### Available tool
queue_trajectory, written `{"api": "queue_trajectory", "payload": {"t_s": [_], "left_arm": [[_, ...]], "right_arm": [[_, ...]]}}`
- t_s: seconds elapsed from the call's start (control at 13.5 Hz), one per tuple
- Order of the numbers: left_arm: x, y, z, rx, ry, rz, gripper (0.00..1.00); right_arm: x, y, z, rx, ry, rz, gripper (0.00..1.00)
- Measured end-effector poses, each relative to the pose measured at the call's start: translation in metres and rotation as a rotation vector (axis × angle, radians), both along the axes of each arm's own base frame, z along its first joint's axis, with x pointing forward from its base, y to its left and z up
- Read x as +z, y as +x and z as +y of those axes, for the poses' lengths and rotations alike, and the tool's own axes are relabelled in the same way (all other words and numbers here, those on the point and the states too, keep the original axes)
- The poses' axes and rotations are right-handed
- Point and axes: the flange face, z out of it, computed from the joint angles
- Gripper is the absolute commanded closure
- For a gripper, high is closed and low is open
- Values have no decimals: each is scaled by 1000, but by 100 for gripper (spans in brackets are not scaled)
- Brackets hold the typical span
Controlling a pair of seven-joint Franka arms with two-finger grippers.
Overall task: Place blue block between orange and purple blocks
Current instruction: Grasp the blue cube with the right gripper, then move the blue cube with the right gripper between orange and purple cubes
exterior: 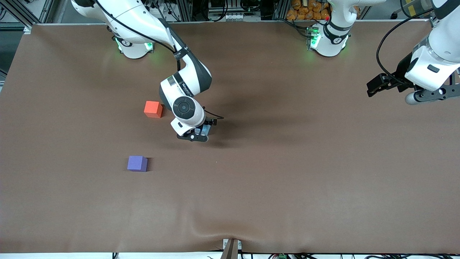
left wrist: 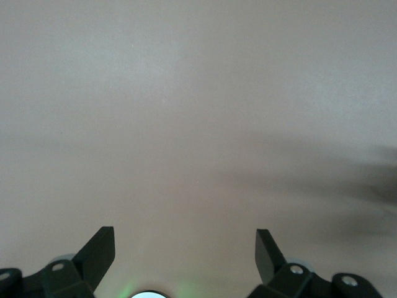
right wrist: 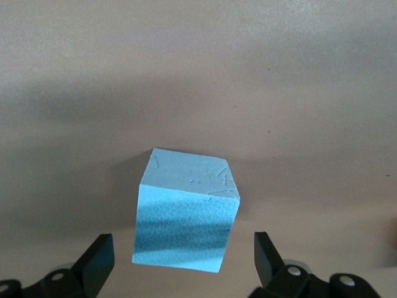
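The blue block sits on the brown table and lies between the open fingers of my right gripper, with a gap on each side. In the front view the right gripper is low over the block, which it mostly hides. The orange block stands beside that gripper, toward the right arm's end. The purple block stands nearer to the front camera than the orange one. My left gripper waits open and empty over bare table at the left arm's end.
The brown mat covers the whole table. The right arm's elbow and wrist hang over the table close to the orange block. Both robot bases stand along the edge farthest from the front camera.
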Motion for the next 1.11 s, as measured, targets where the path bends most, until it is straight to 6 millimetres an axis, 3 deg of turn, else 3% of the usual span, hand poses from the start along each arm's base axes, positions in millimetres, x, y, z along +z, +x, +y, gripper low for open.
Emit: {"api": "queue_trajectory", "payload": {"t_s": [0.3,0.37,0.45,0.52,0.67,0.82,0.89,0.97,1.11], "left_arm": [[-2,0,0,0,1,4,0],[-3,0,0,0,1,4,0],[-3,0,0,0,0,3,0],[-2,0,0,0,0,2,0],[-2,0,0,0,0,2,0],[-2,0,0,0,0,2,0],[-2,0,0,1,0,2,0],[-2,0,0,1,0,1,0],[-2,0,0,1,0,1,0]], "right_arm": [[-8,-4,0,-11,-6,2,0],[-11,-4,0,-16,-5,-3,6],[-13,-3,0,-27,-4,-11,17],[-17,-3,0,-37,-4,-16,61],[-21,-3,0,-44,-7,-16,83],[-18,-1,2,-52,-6,-20,90],[-14,1,2,-53,-7,-19,100],[-5,6,2,-50,-14,-7,100],[33,26,-7,-31,-28,34,99]]}}
